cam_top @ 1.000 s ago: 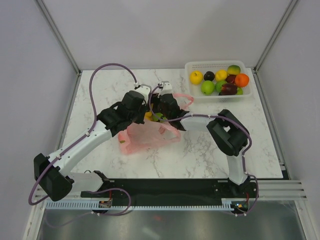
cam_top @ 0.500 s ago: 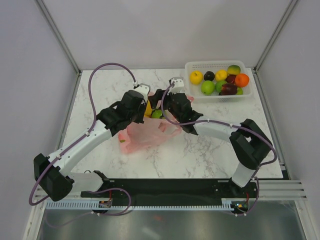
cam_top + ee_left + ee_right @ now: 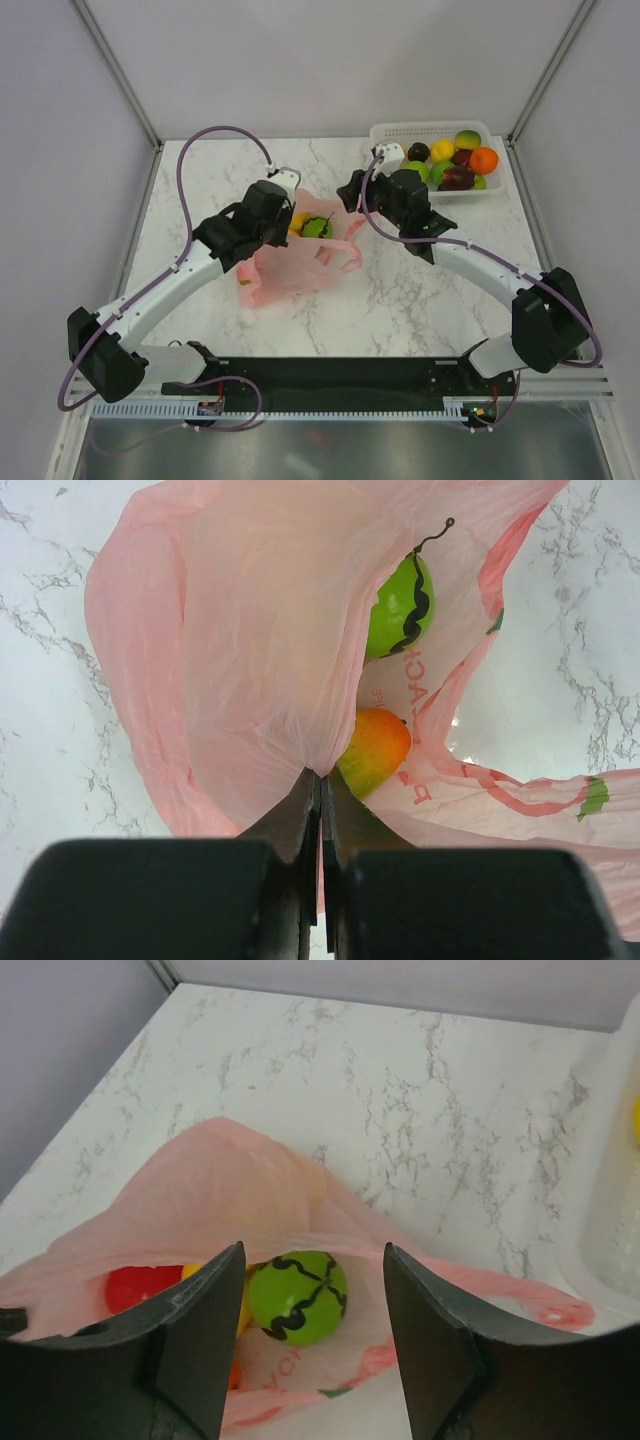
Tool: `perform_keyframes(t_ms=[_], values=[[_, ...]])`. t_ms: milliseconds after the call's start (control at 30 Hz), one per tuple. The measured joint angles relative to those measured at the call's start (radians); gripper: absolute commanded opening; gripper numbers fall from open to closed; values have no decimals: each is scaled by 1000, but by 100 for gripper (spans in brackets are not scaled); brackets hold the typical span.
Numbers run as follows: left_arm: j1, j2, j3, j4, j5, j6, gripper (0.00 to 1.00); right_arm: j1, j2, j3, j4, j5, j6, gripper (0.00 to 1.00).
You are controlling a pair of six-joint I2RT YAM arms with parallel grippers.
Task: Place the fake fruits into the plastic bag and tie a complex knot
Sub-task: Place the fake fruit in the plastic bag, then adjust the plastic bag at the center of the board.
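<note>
— Right arm has swung away since a second ago. Its claw was down at the bag's mouth beside the other one, and now the right gripper (image 3: 312, 1252) sits off toward the basket, while the left has kept its place.

— Is it carrying anything?

— No. Its two black fingers (image 3: 200, 1340) stand apart with nothing between them (the striped fruit seen in the gap lies below, inside the bag).

— And the left gripper (image 3: 320, 780)?

— Pinched tight on a fold of the thin translucent pink plastic bag (image 3: 250, 630), holding that edge up so the mouth gapes toward the right arm.

— What is inside?

— A glossy green fake fruit (image 3: 297, 1297) with dark wavy stripes sits just within the opening. An orange-yellow fruit (image 3: 373, 750) lies right beside the left fingertips, against the film. A red fruit (image 3: 140, 1285) lies further in, half veiled by pink plastic.

— The handles?

— One handle loop (image 3: 520, 800) lies loose on the white marbled table (image 3: 400, 290), not yet tied.

— And the other fruits?

— Heaped in the white lattice plastic basket (image 3: 430, 127) at the far right corner of the table are yellow, green, orange and dark purple pieces (the right wrist hides the basket's near left corner from above).
</note>
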Motion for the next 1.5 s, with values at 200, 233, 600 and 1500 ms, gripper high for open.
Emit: perform_keyframes(t_ms=[200, 233, 600, 1500], values=[[0, 0, 0, 0, 1, 0, 2, -126, -25, -38, -112, -79, -68, 59], [0, 0, 0, 0, 1, 0, 2, -135, -26, -41, -129, -78, -85, 58], [0, 0, 0, 0, 4, 0, 2, -138, -2, -42, -220, 38, -235, 58], [0, 0, 0, 0, 26, 0, 2, -68, 256, 133, -230, 208, -470, 68]])
